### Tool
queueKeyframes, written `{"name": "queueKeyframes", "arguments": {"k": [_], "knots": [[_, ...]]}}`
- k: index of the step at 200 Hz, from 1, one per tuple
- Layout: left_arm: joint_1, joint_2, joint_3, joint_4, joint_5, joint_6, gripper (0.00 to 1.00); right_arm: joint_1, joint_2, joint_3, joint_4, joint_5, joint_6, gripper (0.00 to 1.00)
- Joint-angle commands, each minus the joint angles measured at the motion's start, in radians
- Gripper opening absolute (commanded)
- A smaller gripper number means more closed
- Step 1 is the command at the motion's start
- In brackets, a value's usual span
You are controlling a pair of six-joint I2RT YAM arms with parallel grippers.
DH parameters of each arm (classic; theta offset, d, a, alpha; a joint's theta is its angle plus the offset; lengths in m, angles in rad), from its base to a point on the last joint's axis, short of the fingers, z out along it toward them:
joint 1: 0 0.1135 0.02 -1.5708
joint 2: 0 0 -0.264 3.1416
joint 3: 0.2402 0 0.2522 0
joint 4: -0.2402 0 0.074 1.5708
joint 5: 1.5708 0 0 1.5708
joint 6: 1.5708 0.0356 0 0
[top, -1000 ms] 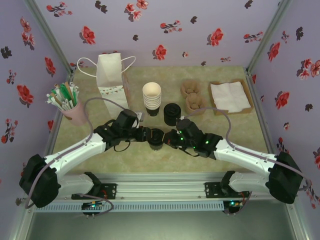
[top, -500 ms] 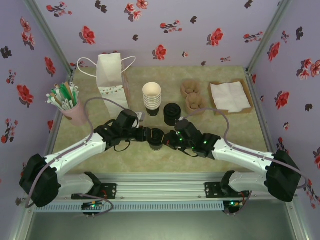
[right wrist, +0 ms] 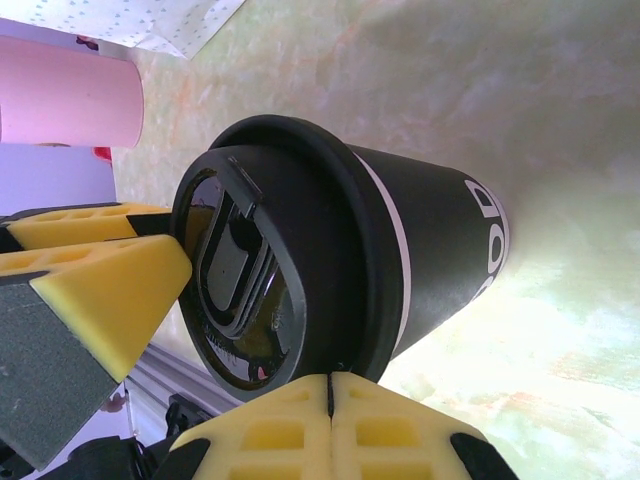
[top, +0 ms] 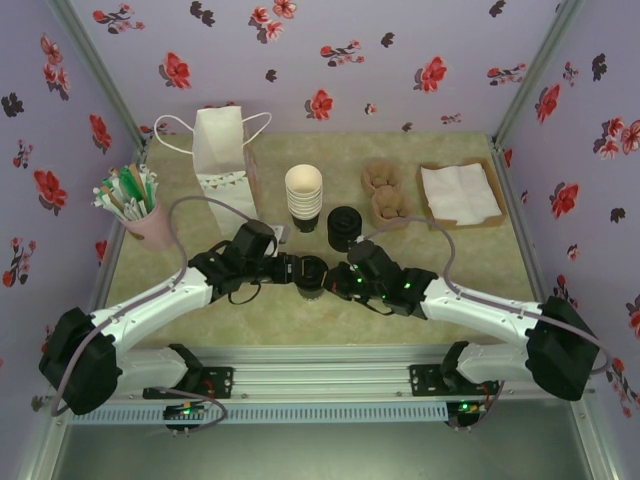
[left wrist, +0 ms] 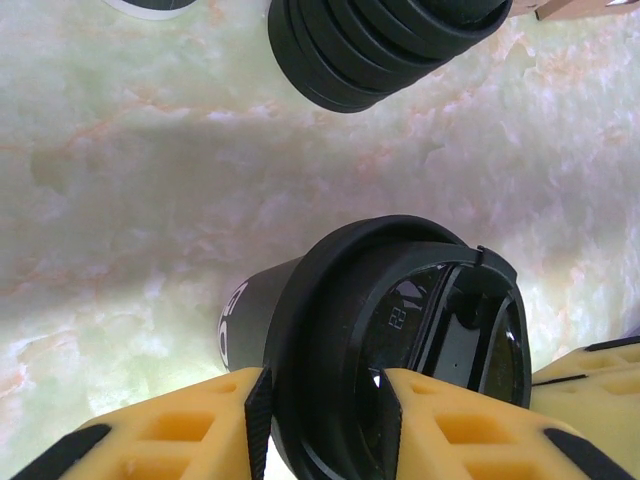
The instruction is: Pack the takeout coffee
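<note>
Floral-walled booth, marbled tabletop [top: 480,255]: we grip the takeout coffee [left wrist: 400,340] mid-table, left gripper [left wrist: 320,405] clamped across its lid, right gripper [right wrist: 330,395] closed, seemingly pressing the rim. Next, we judge, the right gripper opens.
</note>
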Motion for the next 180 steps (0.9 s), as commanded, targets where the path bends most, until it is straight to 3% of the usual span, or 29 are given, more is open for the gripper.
{"name": "queueKeyframes", "arguments": {"k": [1,180], "knots": [[-0.015,0.008,-0.026,0.006,0.005,0.006,0.35,0.007,0.033,-0.011,-0.032,0.018,0.011,0.00],[-0.014,-0.019,-0.054,0.026,-0.005,-0.015,0.35,0.045,0.076,0.202,-0.270,0.106,-0.136,0.00]]}}
